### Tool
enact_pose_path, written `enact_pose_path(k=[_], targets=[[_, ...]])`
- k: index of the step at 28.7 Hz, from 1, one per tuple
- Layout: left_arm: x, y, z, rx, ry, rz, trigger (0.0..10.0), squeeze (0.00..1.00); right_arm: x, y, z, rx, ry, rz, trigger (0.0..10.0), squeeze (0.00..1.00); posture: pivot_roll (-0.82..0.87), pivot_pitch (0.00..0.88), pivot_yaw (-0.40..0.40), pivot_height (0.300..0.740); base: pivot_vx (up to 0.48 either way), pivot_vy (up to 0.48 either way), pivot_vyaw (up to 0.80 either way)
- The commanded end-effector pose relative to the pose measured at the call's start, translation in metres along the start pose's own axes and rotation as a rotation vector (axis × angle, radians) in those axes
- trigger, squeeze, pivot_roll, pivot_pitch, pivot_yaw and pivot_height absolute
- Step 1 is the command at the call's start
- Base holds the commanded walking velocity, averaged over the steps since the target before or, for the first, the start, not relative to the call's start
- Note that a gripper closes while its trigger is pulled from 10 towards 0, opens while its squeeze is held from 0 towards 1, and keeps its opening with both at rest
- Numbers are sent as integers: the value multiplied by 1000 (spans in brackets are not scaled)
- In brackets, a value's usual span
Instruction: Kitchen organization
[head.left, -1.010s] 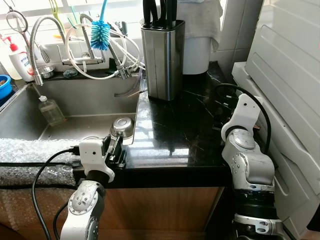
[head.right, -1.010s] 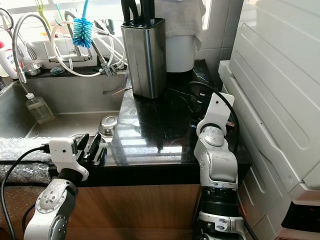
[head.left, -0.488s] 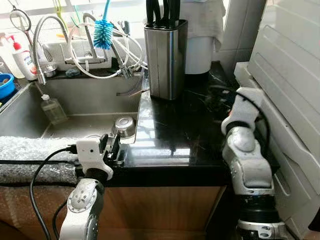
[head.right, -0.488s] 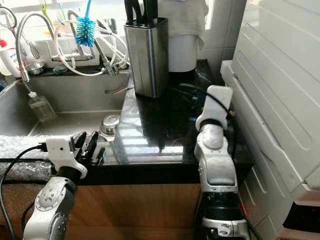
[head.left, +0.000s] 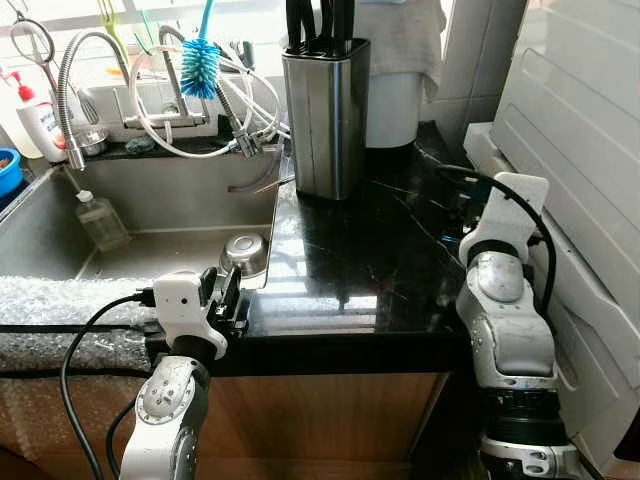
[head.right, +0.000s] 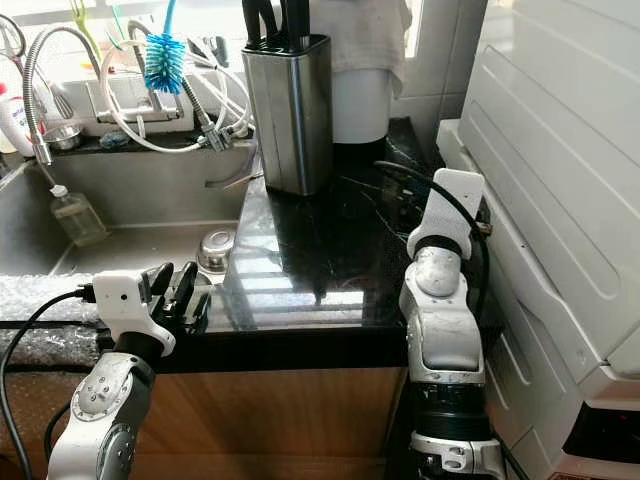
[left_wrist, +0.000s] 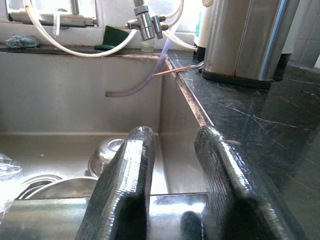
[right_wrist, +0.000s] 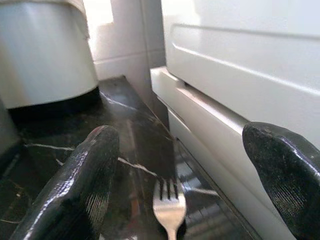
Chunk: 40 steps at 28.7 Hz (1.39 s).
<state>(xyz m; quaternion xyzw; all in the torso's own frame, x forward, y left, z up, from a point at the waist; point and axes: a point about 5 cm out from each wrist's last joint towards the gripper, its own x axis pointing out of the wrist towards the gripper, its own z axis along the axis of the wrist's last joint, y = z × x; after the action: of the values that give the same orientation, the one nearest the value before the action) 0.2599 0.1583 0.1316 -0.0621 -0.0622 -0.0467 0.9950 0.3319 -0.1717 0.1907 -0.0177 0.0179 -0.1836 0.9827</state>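
The black stone desk (head.left: 370, 260) runs from the sink (head.left: 150, 200) on the left to a white appliance (head.left: 580, 150) on the right.

The right gripper (right_wrist: 185, 185) is over the right part of the desk, beside the white appliance. Its fingers (right_wrist: 85, 185) stand wide apart and hold nothing. A fork (right_wrist: 169, 207) lies on the desk between the two fingers, tines pointing to the far side, close to the appliance's lower edge. The fingers do not touch the fork. In the head views the right arm (head.left: 505, 310) rises from the near desk edge and hides the gripper and the fork.

The left gripper (left_wrist: 175, 180) sits at the near edge of the desk, at the sink's near right corner. Its fingers (left_wrist: 127, 185) stand a little apart and hold nothing.

A steel knife block (head.left: 325, 115) stands at the far side of the desk, with black handles rising from its top. Behind it stands a white container (head.left: 395, 95) with a cloth draped over it.

Inside the sink lie a steel bowl (head.left: 245, 255) near the right wall and a clear bottle (head.left: 100, 220) at the far left. Taps and white hoses (head.left: 160, 100) stand on the ledge behind the sink, with a blue bottle brush (head.left: 200, 65) upright among them. Bubble wrap (head.left: 60, 300) covers the sink's near rim on the left.
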Motion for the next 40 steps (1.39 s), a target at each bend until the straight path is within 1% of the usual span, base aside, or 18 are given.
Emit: enact_pose_path(k=[1, 8, 12, 16, 19, 22, 33, 36, 40], targets=[[2, 1, -1, -6, 6, -8, 10000, 0, -2, 4, -2, 34, 30, 10, 10000, 0, -49, 0, 87, 740, 0, 0, 0], [1, 0, -2, -6, 13, -14, 10000, 0, -4, 11, -10, 43, 91, 40, 10000, 0, -46, 0, 86, 740, 0, 0, 0], [1, 0, -2, -6, 13, -14, 10000, 0, -4, 11, -10, 45, 96, 40, 10000, 0, -46, 0, 86, 740, 0, 0, 0], [1, -1, -3, -9, 20, -21, 10000, 0, -4, 11, -19, 81, 165, 38, 10000, 0, -46, 0, 85, 740, 0, 0, 0], [0, -3, -3, -11, 25, -28, 10000, 0, -4, 9, -24, 68, 193, 35, 10000, 0, -44, 0, 85, 740, 0, 0, 0], [0, -3, -4, -12, 27, -30, 10000, 0, -4, 9, -28, 90, 221, 35, 10000, 0, -44, 0, 85, 740, 0, 0, 0], [-1, -3, -5, -13, 40, -43, 10000, 0, -5, 9, -37, 75, 270, 31, 10000, 0, -42, 0, 85, 740, 0, 0, 0], [-1, -4, -6, -14, 48, -52, 10000, 0, -5, 9, -41, 89, 303, 30, 10000, 0, -41, 0, 85, 740, 0, 0, 0], [-1, -6, -7, -18, 57, -65, 10000, 0, -5, 10, -46, 134, 347, 32, 10000, 0, -40, 0, 85, 740, 0, 0, 0]])
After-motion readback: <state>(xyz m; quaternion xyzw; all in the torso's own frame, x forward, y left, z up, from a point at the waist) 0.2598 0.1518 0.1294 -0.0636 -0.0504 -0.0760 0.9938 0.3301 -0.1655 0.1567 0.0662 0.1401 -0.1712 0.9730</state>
